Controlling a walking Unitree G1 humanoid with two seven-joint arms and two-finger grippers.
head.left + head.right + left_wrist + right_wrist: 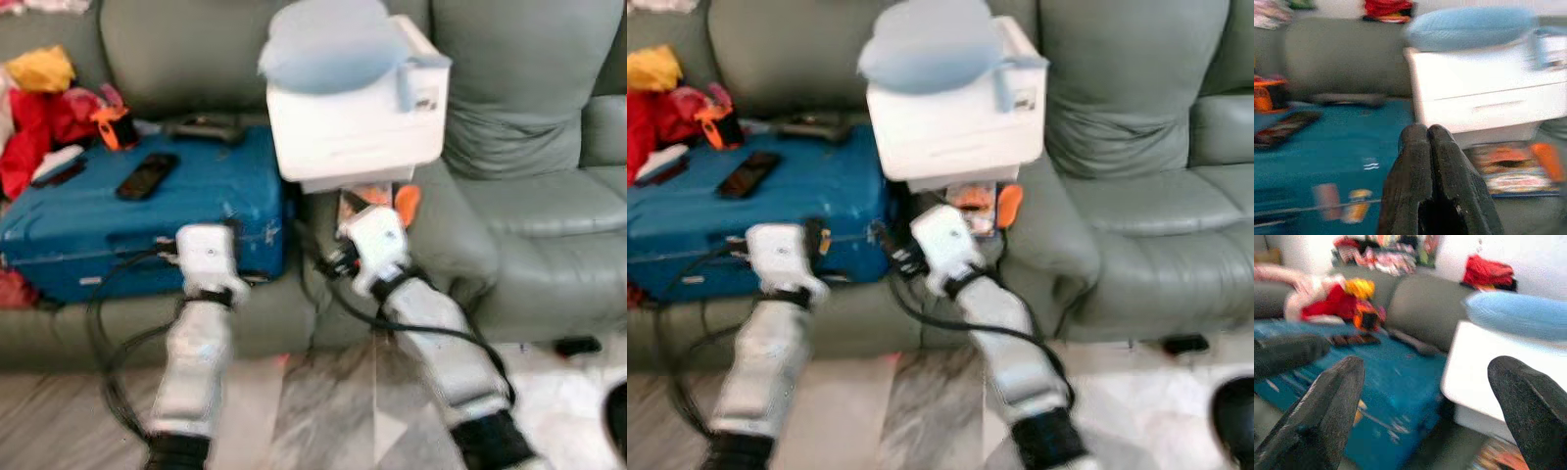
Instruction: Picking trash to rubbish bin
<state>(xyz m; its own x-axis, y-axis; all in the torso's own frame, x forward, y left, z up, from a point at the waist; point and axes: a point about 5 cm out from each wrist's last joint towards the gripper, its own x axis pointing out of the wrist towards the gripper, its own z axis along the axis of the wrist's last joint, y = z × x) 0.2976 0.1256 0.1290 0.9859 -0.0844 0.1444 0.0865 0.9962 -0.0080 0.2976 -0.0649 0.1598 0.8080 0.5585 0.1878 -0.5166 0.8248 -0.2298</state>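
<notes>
A colourful orange packet (377,201) lies on the grey-green sofa armrest, partly tucked under a white box (358,117) with a light blue cushion (328,49) on top. In the left wrist view the packet (1518,169) shows blurred below the box. My left gripper (1427,134) is shut with nothing in it and points at the blue suitcase (147,215). My right gripper (1430,367) is open, its fingers (1334,396) wide apart, in front of the white box and just short of the packet.
The suitcase on the sofa carries a black remote (147,174) and a dark flat object (206,127). Red and yellow clothes (44,117) pile at the far left. The sofa seat (549,215) extends to the right. Marble floor (323,411) lies below; a black item (576,345) sits by the sofa base.
</notes>
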